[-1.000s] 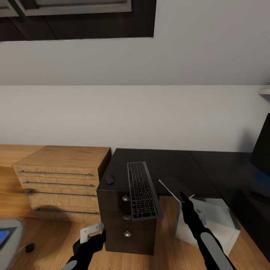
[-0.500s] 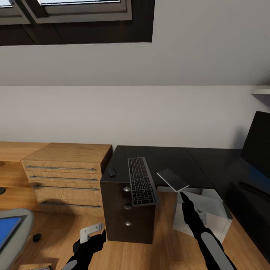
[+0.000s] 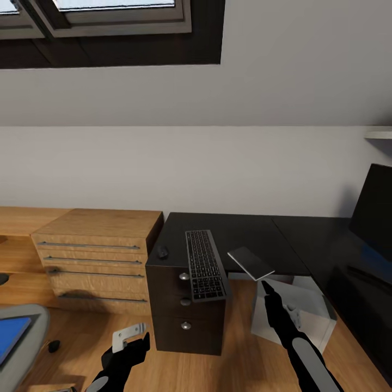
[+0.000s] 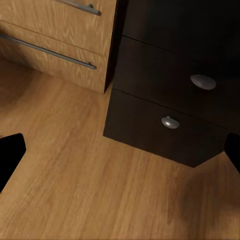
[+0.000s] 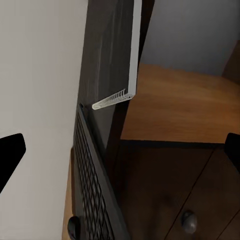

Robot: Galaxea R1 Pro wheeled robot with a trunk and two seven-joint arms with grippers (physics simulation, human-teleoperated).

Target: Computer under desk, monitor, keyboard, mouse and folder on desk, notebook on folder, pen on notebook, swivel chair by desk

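The keyboard (image 3: 206,265) lay on the black bench (image 3: 239,234), running from the back toward the front edge above the drawers (image 3: 185,316), its near end jutting slightly past that edge. The mouse (image 3: 161,251) sat just beside it, on the side toward the light-wood drawer chest (image 3: 92,256). The dark-grey notebook (image 3: 250,262) rested at the bench's front edge, half overhanging, with the light-grey computer (image 3: 294,318) on the floor beneath the bench. The monitor (image 3: 374,215) stood on the bench's other wing, well apart from the keyboard.

By my reading, computer, monitor, keyboard and mouse were roughly settled, though the keyboard was hardly next to the monitor. The blue folder (image 3: 10,337) lay on the swivel chair (image 3: 24,337) seat, so folder, notebook stacking, pen and chair placement remained. I could not pick out the pen.

The left claw (image 3: 128,340) hung low before the drawers, its fingers spread and empty. The right claw (image 3: 267,287) pointed up just under the notebook, fingers likewise apart, gripping nothing.
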